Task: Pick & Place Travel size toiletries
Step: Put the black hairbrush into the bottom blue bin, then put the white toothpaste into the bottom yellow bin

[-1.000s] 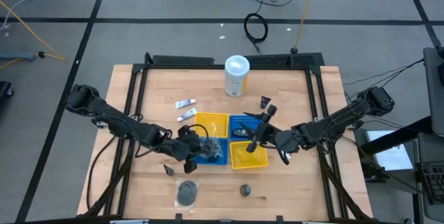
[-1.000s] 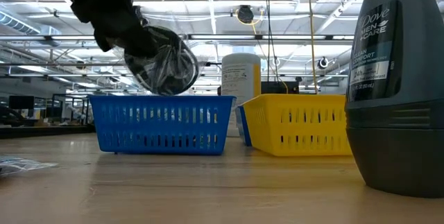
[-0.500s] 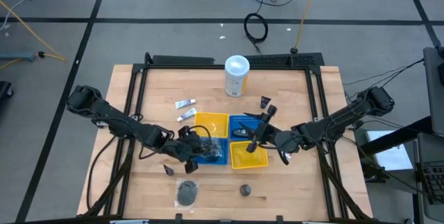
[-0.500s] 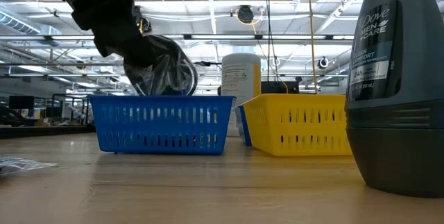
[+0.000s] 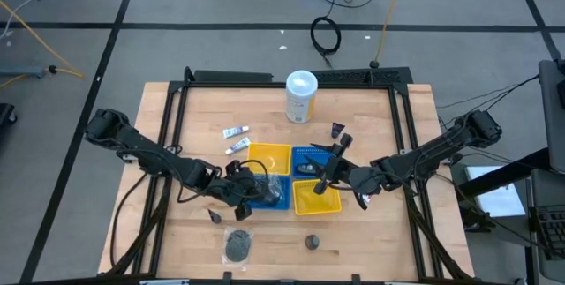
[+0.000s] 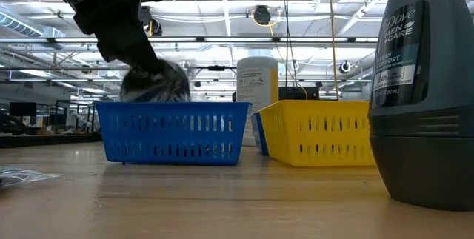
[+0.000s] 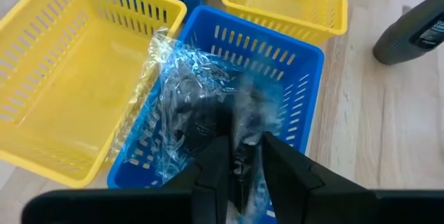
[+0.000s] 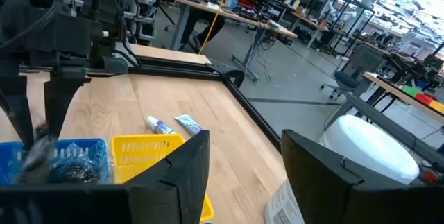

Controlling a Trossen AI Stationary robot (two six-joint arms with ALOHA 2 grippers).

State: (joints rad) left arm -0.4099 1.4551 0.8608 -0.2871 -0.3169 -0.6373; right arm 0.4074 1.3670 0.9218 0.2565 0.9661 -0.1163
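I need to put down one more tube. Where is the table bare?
Bare wood lies left of the two white tubes, and between the canister and the table's right edge. The middle is crowded: four baskets, both pincers, the left pincer over the blue one.

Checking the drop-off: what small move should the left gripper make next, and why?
Probably open a little wider, then lift. The left gripper sits over the blue basket with the wrapped puff already down inside it, fingers close around the wrap.
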